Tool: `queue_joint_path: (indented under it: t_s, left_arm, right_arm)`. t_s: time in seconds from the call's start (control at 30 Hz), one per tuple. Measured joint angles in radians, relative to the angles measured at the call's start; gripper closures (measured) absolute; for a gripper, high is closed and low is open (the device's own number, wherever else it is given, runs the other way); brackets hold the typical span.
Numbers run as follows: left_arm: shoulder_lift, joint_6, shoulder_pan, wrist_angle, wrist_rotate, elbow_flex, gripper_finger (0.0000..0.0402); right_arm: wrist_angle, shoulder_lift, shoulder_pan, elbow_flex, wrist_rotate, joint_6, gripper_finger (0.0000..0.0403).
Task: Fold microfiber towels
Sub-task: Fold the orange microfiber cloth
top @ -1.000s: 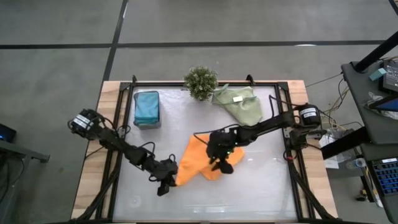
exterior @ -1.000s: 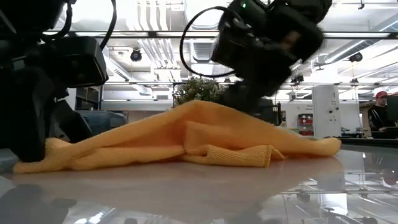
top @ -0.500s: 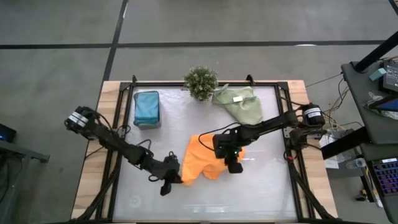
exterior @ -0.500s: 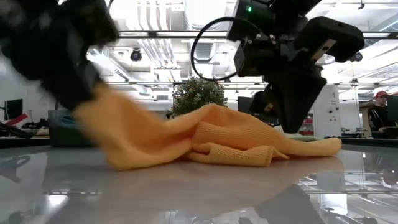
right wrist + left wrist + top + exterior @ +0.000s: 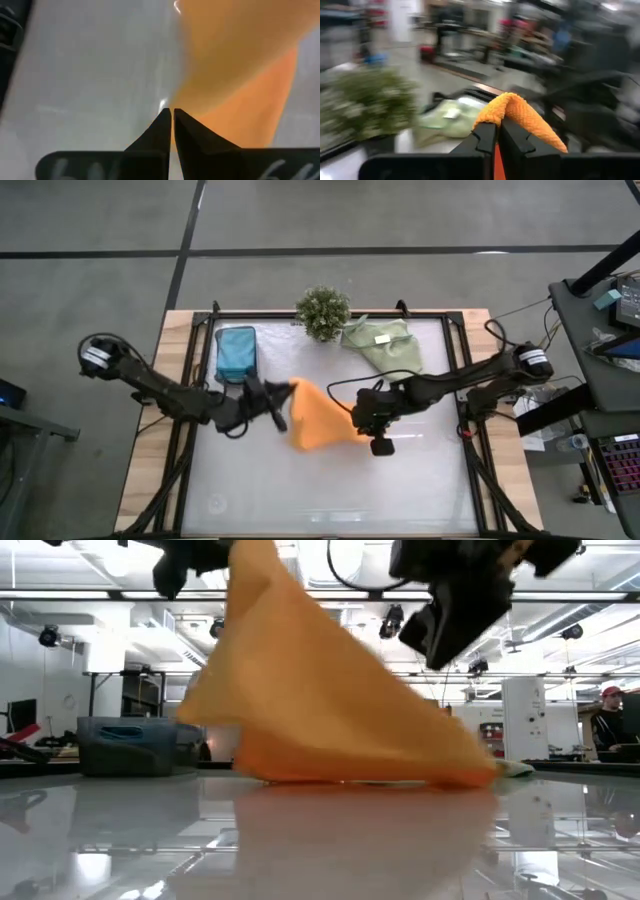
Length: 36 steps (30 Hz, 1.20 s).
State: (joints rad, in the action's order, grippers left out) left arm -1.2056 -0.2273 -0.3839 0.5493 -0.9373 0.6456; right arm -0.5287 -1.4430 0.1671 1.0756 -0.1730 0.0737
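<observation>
One orange towel (image 5: 318,420), one plant (image 5: 323,312)

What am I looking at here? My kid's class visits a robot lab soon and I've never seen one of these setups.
It is two robot arms at a table, each ending in two fingers. One picture looks straight down, one looks level across the tabletop, and two come from cameras on the arms' wrists.

The left gripper is shut on a corner of the orange towel and holds it up, so the cloth hangs like a tent. The right gripper is shut at the towel's other end, raised above the table; whether it pinches the cloth is not clear.

Also on the table: a folded teal towel, a crumpled green towel with a white tag, and a small plant.
</observation>
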Motion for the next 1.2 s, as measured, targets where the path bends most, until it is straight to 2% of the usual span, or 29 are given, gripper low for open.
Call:
queue_joint_path:
  t_s: [0.07,0.17,0.33,0.5,0.63,0.8,0.9,0.97,1.13,1.2]
  left_arm:
    - [-0.006,-0.037,0.025,0.002,-0.045,0.000,0.0401]
    - [-0.043,-0.056,0.065,0.027,-0.042,-0.001,0.0401]
    - [-0.124,-0.119,0.126,0.042,-0.011,-0.001,0.0401]
    - [-0.180,-0.135,0.193,0.051,0.143,0.023,0.0390]
    - [-0.213,-0.135,0.214,0.051,0.241,0.029,0.0353]
    - [-0.239,-0.135,0.220,0.055,0.246,0.029,0.0311]
    - [-0.239,-0.121,0.221,0.038,0.250,0.029,0.0297]
    - [-0.228,-0.056,0.221,0.025,0.283,0.024,0.0293]
    - [-0.213,0.116,0.220,-0.131,0.542,0.018,0.0292]
    - [-0.214,0.134,0.219,-0.215,0.591,0.018,0.0292]
  right_arm:
    - [0.034,0.013,0.008,0.000,0.001,0.017,0.0380]
    - [0.066,0.017,0.010,0.000,0.003,0.044,0.0361]
    - [0.100,-0.001,0.012,-0.002,0.092,0.055,0.0335]
    - [0.182,-0.049,0.012,-0.011,0.179,0.041,0.0304]
    - [0.182,-0.066,0.012,-0.012,0.354,0.034,0.0279]
    - [0.254,-0.052,0.029,-0.013,0.595,0.026,0.0259]
    - [0.279,-0.044,0.036,-0.010,0.608,-0.015,0.0254]
    - [0.273,-0.044,0.037,-0.011,0.607,-0.020,0.0255]
    - [0.281,-0.045,0.035,-0.043,0.560,-0.022,0.0262]
    - [0.285,-0.047,0.033,-0.067,0.558,-0.022,0.0264]
